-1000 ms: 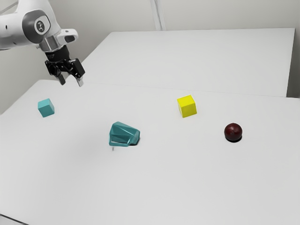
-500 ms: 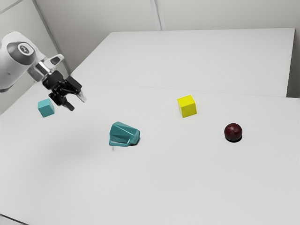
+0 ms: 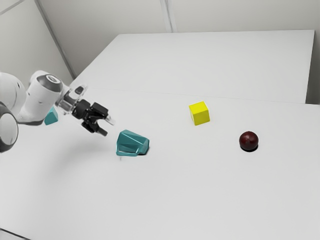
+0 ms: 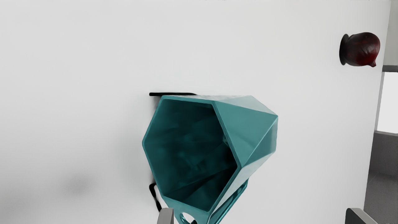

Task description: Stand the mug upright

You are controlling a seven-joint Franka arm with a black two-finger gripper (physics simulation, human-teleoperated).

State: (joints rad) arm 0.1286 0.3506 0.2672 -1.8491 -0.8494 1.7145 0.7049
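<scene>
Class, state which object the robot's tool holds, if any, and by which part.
Nothing is held: the black two-finger tool is open, short of the faceted teal mug lying on its side.

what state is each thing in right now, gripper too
mug: on its side, looks empty
gripper: open, nothing held
yellow cube: untouched, flat on the table
teal cube: partly hidden by the arm
red onion: whole, untouched
</scene>
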